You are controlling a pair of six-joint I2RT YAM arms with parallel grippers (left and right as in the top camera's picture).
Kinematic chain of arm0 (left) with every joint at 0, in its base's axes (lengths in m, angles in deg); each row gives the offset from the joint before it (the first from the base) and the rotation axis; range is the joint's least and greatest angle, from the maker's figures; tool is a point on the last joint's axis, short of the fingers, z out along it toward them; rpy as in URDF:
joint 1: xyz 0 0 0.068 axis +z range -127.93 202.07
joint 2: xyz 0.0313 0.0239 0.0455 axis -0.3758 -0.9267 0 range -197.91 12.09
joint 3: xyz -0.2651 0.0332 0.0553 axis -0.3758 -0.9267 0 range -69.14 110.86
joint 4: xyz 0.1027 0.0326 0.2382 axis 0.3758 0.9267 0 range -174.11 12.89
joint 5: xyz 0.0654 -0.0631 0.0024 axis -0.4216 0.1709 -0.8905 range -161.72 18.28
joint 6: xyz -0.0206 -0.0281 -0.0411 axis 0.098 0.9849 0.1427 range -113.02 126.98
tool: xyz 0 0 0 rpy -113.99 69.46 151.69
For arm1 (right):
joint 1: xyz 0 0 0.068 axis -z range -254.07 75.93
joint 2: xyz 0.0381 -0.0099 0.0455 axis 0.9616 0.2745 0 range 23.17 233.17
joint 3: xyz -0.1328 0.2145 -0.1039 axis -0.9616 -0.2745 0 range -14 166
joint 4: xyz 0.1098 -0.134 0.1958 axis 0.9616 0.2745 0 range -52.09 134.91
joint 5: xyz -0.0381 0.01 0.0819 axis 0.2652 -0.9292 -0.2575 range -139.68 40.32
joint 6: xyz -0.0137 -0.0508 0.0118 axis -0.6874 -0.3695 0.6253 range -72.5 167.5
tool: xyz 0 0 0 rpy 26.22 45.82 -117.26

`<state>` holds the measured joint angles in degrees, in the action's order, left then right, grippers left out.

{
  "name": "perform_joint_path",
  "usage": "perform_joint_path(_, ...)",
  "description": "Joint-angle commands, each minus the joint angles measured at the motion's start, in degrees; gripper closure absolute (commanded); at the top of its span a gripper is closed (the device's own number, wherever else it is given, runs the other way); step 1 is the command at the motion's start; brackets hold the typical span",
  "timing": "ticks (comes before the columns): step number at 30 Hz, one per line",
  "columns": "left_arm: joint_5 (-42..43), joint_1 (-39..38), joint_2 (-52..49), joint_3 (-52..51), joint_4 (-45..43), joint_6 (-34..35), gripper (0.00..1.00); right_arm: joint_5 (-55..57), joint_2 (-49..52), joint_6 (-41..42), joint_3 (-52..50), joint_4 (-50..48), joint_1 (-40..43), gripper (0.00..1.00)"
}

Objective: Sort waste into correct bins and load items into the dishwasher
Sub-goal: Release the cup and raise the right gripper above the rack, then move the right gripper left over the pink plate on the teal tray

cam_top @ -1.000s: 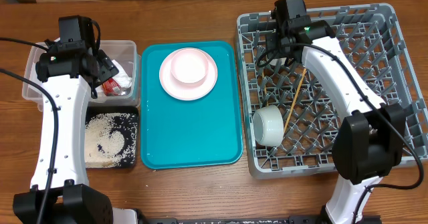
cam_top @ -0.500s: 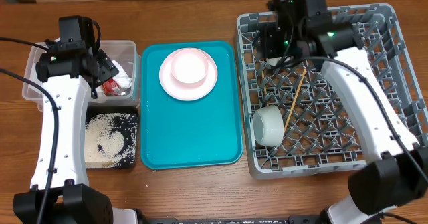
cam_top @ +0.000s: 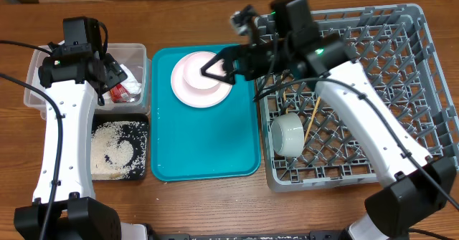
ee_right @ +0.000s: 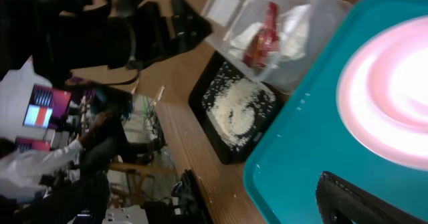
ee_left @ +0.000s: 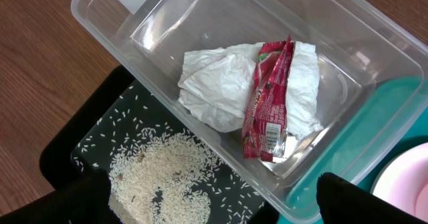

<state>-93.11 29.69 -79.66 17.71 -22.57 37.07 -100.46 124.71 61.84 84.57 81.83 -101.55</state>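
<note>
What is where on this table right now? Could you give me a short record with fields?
Clear tub: holds a napkin and a red wrapper
Black tray: holds rice
Teal tray: pink plate on it
Rack: bowl and chopsticks inside
Left claw: open, above the tub, empty
Right claw: open, above the plate, empty

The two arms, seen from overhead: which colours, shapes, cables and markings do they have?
Both the left arm and the right arm have white links between black joint housings, with a black camera block at the wrist. Thin black cables run along each. The right arm shows a small green light. The right gripper has black fingers.
</note>
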Motion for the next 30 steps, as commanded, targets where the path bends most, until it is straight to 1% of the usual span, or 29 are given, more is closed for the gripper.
perform_joint_path(1, 0.3, 0.2, 0.9, 1.3, -0.1, 0.8, 0.00, 1.9, 0.3, 0.7, 0.1, -1.9, -2.3, 0.00)
perform_joint_path(3, 0.3, 0.2, 0.9, 1.3, -0.1, 0.8, 0.00, 4.8, 0.3, 0.7, 0.1, -2.6, -4.0, 0.00)
perform_joint_path(8, 0.3, 0.2, 0.9, 1.3, -0.1, 0.8, 0.00, 16.2, 0.3, 0.7, 0.1, -2.8, -8.4, 0.00)
perform_joint_path(12, 0.3, 0.2, 0.9, 1.3, -0.1, 0.8, 0.00, 21.9, 0.3, 0.7, 0.1, -3.2, -11.1, 0.00)
perform_joint_path(19, 0.3, 0.2, 0.9, 1.3, -0.1, 0.8, 0.00, 25.3, 0.3, 0.7, 0.1, -3.8, -12.8, 0.00)
perform_joint_path(30, 0.3, 0.2, 0.9, 1.3, -0.1, 0.8, 0.00, 26.2, 2.2, 0.7, 0.1, -3.8, -12.8, 0.00)
